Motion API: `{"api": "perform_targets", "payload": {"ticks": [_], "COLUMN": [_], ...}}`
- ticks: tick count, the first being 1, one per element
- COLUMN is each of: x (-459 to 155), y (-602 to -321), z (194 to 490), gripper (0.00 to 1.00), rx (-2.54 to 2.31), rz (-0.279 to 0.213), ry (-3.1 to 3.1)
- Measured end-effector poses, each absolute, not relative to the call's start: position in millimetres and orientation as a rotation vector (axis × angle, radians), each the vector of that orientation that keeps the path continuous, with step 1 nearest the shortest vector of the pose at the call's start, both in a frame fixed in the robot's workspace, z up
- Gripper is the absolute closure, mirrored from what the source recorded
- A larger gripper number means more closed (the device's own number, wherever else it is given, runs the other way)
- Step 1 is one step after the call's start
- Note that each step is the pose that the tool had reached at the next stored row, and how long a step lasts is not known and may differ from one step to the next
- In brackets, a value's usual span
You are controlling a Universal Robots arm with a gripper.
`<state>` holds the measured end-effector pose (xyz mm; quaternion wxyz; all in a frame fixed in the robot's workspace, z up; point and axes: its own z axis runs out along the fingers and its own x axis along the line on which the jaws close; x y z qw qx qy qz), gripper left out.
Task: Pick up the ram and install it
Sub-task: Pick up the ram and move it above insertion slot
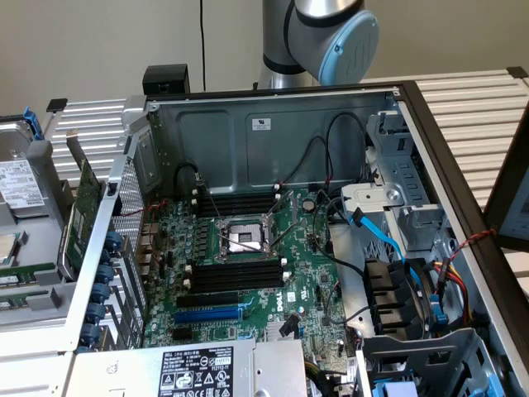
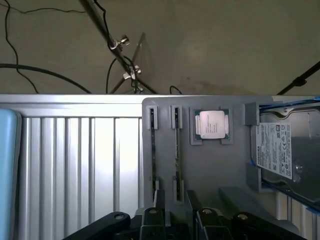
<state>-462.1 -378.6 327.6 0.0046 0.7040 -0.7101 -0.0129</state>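
The arm (image 1: pixel 318 37) shows one silver joint with a pale blue cap, well to the exterior view's right of the grey tray (image 2: pixel 215 170). The gripper (image 2: pixel 176 200) hangs over one edge of this tray and points straight down at it. Its two black fingers (image 2: pixel 159 199) stand apart, with a gap between them.
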Motion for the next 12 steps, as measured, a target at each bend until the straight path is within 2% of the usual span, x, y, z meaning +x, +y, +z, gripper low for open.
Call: {"api": "perform_targets", "payload": {"ticks": [12], "x": [-464.5], "y": [-385.0], "z": [305.7], "gripper": [0.69], "rx": [2.213], "rz": [-0.04], "ry": [-2.217]}}
